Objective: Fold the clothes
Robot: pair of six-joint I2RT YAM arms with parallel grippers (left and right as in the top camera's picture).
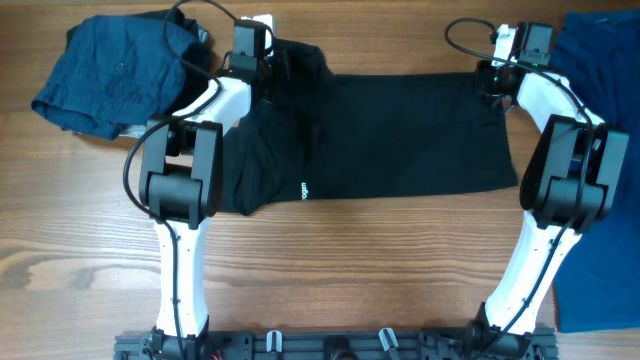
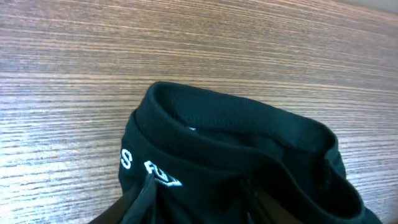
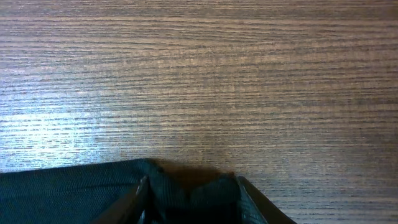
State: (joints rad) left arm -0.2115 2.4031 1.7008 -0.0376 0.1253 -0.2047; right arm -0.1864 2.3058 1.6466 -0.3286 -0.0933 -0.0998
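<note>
At left claw (image 2: pixel 198 204), black shirt (image 2: pixel 249 140) collar.

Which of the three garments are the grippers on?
The black shirt, spread across the middle: left gripper at its collar, right gripper at its other end. The crumpled dark blue garment and the royal blue garment sit aside, ungripped.

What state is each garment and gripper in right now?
black shirt: spread out, not yet folded, left end rumpled.
dark blue garment: crumpled heap, far left.
royal blue garment: lying flat on the right, partly out of view.
left gripper: part open at the black shirt near its collar.
right gripper: part open at the black shirt's edge.
</note>
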